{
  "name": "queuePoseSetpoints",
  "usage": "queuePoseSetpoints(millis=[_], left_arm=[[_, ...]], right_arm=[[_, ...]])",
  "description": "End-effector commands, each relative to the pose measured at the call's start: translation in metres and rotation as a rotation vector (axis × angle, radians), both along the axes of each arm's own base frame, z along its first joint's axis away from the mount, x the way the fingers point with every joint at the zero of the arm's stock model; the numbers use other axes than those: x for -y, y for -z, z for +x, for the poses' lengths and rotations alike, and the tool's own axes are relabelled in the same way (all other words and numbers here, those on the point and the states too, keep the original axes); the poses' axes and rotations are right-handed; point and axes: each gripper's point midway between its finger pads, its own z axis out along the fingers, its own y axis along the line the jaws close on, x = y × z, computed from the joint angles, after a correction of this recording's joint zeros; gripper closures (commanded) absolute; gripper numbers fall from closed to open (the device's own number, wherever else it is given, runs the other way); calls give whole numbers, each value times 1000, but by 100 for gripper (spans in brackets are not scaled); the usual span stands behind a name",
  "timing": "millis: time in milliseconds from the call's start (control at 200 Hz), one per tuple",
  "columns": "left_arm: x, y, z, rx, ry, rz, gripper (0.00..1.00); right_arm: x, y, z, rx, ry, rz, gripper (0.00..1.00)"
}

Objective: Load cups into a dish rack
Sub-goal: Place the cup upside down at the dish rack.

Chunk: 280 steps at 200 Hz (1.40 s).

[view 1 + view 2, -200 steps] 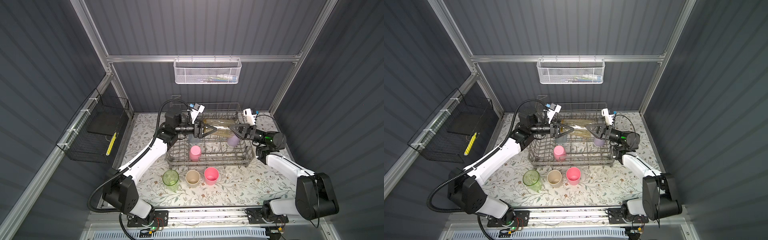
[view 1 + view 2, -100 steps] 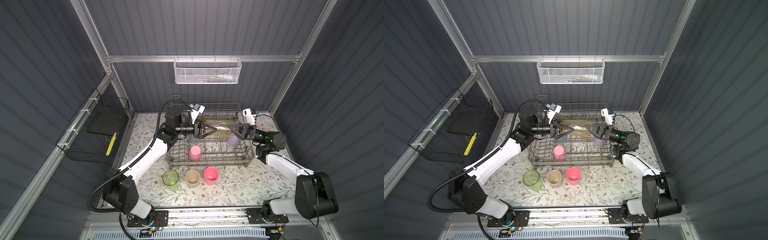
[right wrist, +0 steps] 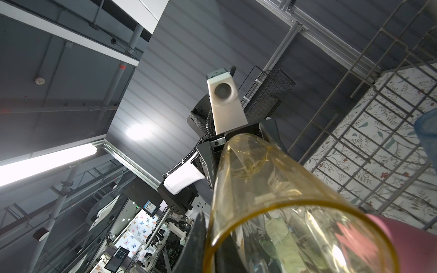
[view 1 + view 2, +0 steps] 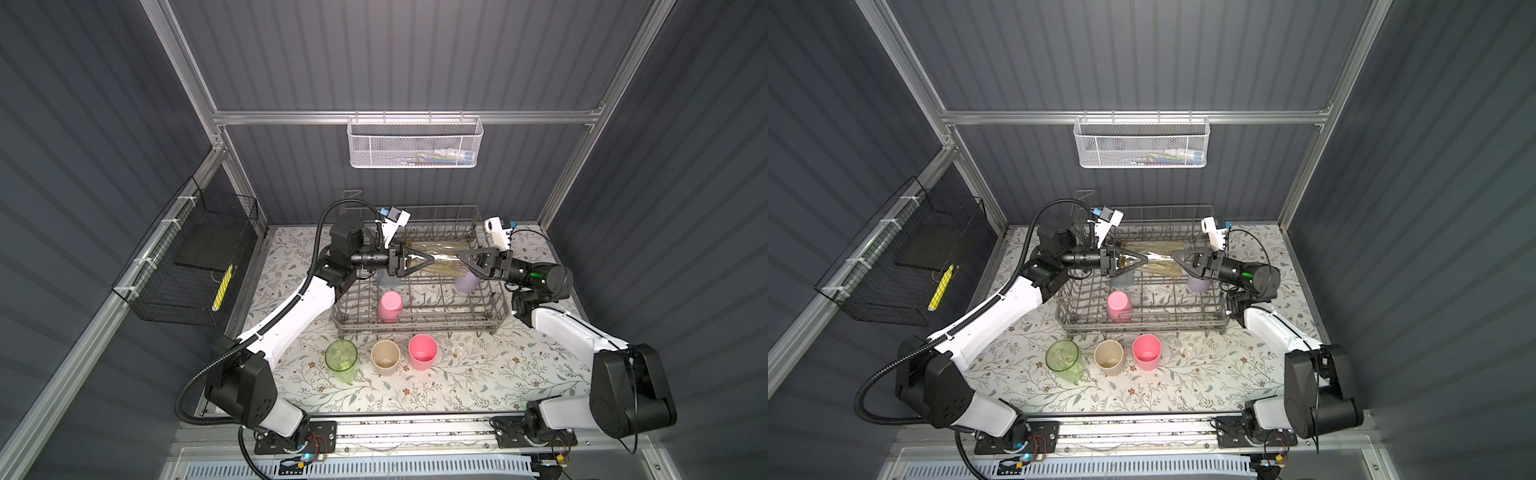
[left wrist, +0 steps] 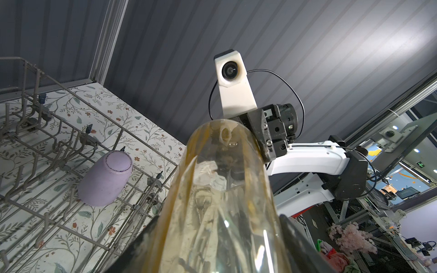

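An amber cup (image 4: 440, 264) (image 4: 1158, 266) hangs level above the dish rack (image 4: 415, 328) (image 4: 1142, 326), held at both ends. My left gripper (image 4: 430, 262) (image 5: 217, 241) is shut across its base end. My right gripper (image 4: 461, 257) (image 3: 210, 248) pinches the rim wall, one finger inside and one outside. In the rack a pink cup (image 4: 390, 305) and a lavender cup (image 4: 466, 282) (image 5: 106, 177) stand upside down, and a blue cup (image 4: 388, 280) sits under the left gripper. On the table in front stand a green cup (image 4: 341, 359), a beige cup (image 4: 385, 357) and a pink cup (image 4: 423, 352), mouths up.
A white mesh basket (image 4: 415, 143) hangs on the back wall. A black wire basket (image 4: 187, 266) hangs on the left wall. The rack's upright tines rise just below the held cup. Both arm bases sit at the table's front edge.
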Motion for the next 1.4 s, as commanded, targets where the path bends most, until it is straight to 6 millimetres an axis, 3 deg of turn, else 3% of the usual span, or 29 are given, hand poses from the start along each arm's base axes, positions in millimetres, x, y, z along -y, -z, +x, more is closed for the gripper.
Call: queuePoseSetpoints(millis=[0,175,405,555,570,590,690,810,931,1091,1396], left_arm=[[2,2,0,7,-2,-1,44],[1,1,4,9,-27,2,44],[-2,-2,12,21,-88,23,44],[-7,6,27,35,-180,113,43],[-8,-6,29,61,-193,107,44],[-8,-6,32,63,-208,119,44],[-12,-2,47,74,-273,194,43],[-13,12,66,62,-326,292,43],[-8,36,84,47,-367,418,43],[-3,73,107,36,-420,634,44],[2,107,114,52,-427,878,45]], right_arm=[[1,-14,-9,81,-17,-5,79],[13,-16,-10,86,13,-10,66],[37,-14,-11,83,82,-38,62],[56,-5,-11,90,195,-108,61],[56,-4,-12,91,206,-121,61],[57,-3,-13,86,226,-139,60],[69,18,-6,71,420,-325,61],[106,40,0,64,712,-616,61],[127,49,-4,39,838,-710,61],[136,57,-7,42,882,-759,61],[140,70,-1,18,885,-804,61]])
